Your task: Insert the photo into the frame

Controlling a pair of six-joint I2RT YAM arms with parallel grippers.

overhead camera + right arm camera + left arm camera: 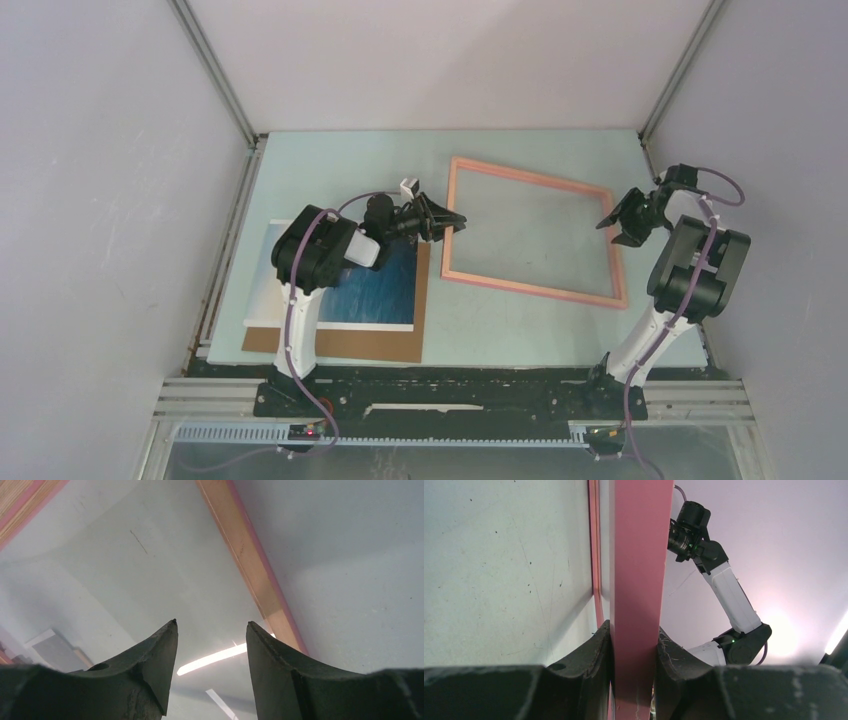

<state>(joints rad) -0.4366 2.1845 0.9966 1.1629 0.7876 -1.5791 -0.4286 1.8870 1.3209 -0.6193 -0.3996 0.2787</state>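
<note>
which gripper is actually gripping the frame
The left gripper: its fingers are shut on the frame's left rail. The right gripper is open by the right rail, with nothing between its fingers.

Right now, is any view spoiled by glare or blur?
Right wrist: a bright glare streak inside the frame, past the open right gripper. Left wrist: the frame bar in the left gripper looks soft; wall glow at right. Top external: even, sharp.

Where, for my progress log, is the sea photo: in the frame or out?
Out: the white-bordered sea photo lies on brown cardboard, beside the salmon-pink frame.
</note>
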